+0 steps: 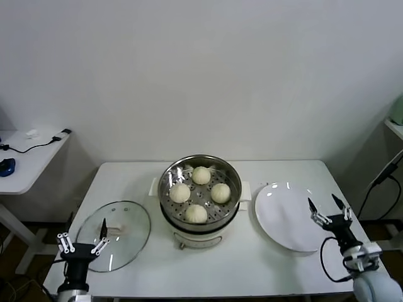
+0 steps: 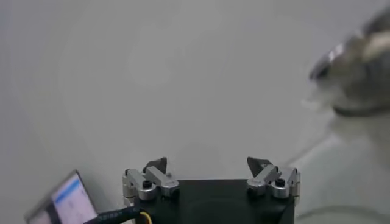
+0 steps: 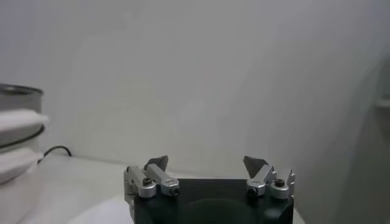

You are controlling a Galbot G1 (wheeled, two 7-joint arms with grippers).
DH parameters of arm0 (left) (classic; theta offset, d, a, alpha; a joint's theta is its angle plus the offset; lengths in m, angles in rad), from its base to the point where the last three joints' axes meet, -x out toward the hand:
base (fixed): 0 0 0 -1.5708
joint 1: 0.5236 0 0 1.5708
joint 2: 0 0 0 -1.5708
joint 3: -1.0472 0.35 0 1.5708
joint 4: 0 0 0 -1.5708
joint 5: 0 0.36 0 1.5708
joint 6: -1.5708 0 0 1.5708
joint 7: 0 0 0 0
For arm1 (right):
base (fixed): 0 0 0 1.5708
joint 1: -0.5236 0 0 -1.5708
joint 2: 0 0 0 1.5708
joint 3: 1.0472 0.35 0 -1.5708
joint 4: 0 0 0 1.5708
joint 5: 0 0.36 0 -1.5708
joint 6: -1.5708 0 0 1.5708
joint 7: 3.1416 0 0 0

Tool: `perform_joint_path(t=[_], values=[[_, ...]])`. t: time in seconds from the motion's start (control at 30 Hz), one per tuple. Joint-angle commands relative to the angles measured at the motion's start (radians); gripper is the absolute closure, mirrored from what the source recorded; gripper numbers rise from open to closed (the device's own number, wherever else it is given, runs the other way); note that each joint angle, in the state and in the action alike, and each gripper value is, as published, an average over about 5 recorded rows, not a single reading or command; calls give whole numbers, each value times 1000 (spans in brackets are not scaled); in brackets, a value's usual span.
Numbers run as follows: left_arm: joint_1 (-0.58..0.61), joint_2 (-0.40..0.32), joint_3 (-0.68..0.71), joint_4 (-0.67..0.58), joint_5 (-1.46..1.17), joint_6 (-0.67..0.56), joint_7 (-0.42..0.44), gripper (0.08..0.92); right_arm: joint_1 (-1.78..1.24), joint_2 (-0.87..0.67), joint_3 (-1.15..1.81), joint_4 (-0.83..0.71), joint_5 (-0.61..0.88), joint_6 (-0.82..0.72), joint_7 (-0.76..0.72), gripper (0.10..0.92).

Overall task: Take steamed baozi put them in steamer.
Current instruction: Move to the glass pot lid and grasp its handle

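Several cream-white baozi (image 1: 200, 194) lie in the shiny steel steamer (image 1: 168, 177), which stands on a cream electric pot (image 1: 195, 238) at the table's middle. My left gripper (image 1: 82, 236) is open and empty at the front left, over the glass lid (image 1: 129, 242). My right gripper (image 1: 327, 211) is open and empty at the front right, beside the white plate (image 1: 283, 214). In the left wrist view the gripper (image 2: 209, 166) points at the wall, with the steamer (image 2: 359, 67) blurred at the edge. In the right wrist view the gripper (image 3: 206, 164) is open and the steamer (image 3: 18, 119) shows at the edge.
The white plate holds nothing. The glass lid lies flat on the table's left part. A side table (image 1: 28, 157) with a cable stands off to the left. A black cable (image 1: 384, 179) hangs at the right.
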Motion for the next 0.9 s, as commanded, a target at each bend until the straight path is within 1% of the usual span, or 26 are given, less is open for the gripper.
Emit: perform_joint_path(t=[0.03, 0.13, 0.3, 0.57, 0.9], values=[[-16, 96, 2, 283, 612, -28, -264, 177, -140, 161, 44, -10, -93, 119, 8, 203], [-43, 107, 9, 342, 650, -6, -275, 177, -127, 179, 30, -8, -114, 124, 17, 203], [-99, 103, 9, 400, 691, 16, -277, 177, -117, 197, 15, -1, -127, 121, 23, 203], [-156, 95, 24, 456, 727, 23, -254, 177, -114, 208, 18, -4, -129, 119, 30, 203], [-238, 109, 30, 511, 739, 23, -228, 177, -110, 215, 21, -8, -118, 114, 44, 203]])
